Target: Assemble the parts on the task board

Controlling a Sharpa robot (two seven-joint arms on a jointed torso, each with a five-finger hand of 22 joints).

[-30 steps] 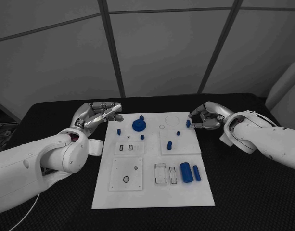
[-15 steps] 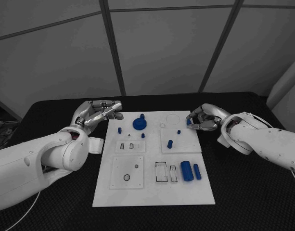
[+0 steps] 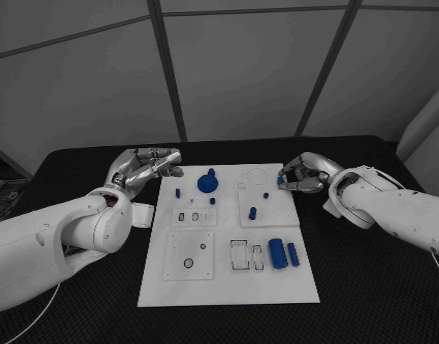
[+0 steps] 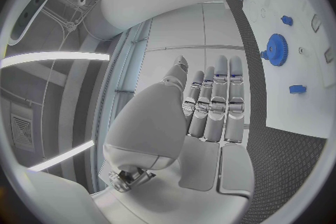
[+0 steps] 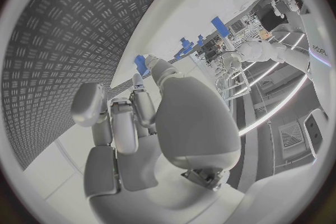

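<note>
Task board (image 3: 230, 287): you see the white plate lying flat mid-table on the black table (image 3: 384, 287), long side running away from the robot.

Left hand (image 3: 149, 166): at the board's far left corner, just off its edge. In the left wrist view (image 4: 210, 106) the fingers lie straight and side by side, nothing in them.

Right hand (image 3: 300, 175): at the board's far right edge, fingers curled in. A small blue peg (image 3: 280, 181) sits at the fingertips; the right wrist view shows it (image 5: 140, 63) pinched at the tip of the fingers (other fingers folded beside it).

Blue gear (image 3: 208, 185): far part of the board, nearer the left hand, flat on the plate.

Large blue cylinder (image 3: 277, 254): lying on its side, near-right part of the board, with a thinner blue rod (image 3: 293, 256) just beside it.

Small blue pegs: you can find several standing mid-board, one (image 3: 252, 213) on the right inset plate.
</note>
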